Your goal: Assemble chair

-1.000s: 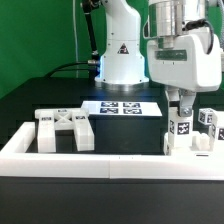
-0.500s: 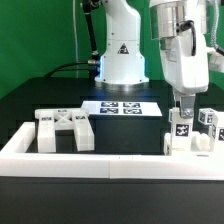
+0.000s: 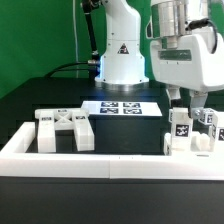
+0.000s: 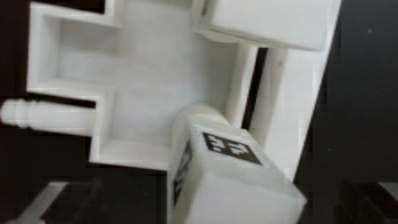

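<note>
Chair parts stand grouped at the exterior view's right. An upright white leg [image 3: 181,127] with a black-and-white tag stands there next to other tagged pieces [image 3: 207,122]. My gripper [image 3: 184,100] hovers just above that leg, open, its fingers apart and off it. In the wrist view the tagged leg [image 4: 228,150] leans against a flat white notched piece [image 4: 125,85] that has a round peg [image 4: 32,113]. The leg's near end lies between my jaws [image 4: 217,208] without being gripped. The X-braced back panel [image 3: 65,128] lies apart at the exterior view's left.
A long low white barrier wall [image 3: 100,160] runs along the front and turns back at the left. The marker board [image 3: 122,108] lies flat behind the parts, in front of the arm's white base [image 3: 120,60]. The table top is black.
The jaws have gone from shut on the tagged leg to wide open, letting it go. The leg stays standing where it was.
</note>
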You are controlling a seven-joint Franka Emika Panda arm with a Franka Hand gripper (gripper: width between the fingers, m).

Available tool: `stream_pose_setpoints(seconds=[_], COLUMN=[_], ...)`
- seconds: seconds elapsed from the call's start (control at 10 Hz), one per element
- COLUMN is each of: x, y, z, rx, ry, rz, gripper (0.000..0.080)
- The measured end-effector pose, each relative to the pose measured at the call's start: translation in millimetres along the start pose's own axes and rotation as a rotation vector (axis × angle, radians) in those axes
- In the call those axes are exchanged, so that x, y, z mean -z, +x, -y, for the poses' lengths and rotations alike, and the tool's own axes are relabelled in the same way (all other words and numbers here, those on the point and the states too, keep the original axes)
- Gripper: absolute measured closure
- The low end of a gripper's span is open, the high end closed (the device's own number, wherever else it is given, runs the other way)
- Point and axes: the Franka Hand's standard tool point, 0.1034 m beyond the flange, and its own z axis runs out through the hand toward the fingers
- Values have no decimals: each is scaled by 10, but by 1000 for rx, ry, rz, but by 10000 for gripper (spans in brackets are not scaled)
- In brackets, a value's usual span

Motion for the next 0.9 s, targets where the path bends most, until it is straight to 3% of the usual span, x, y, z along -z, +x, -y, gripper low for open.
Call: stream_pose_setpoints(seconds=[0.9], x=[-29], y=[43], z=[-34], rx=[706], ry=[-11], rz=[0], gripper=[151])
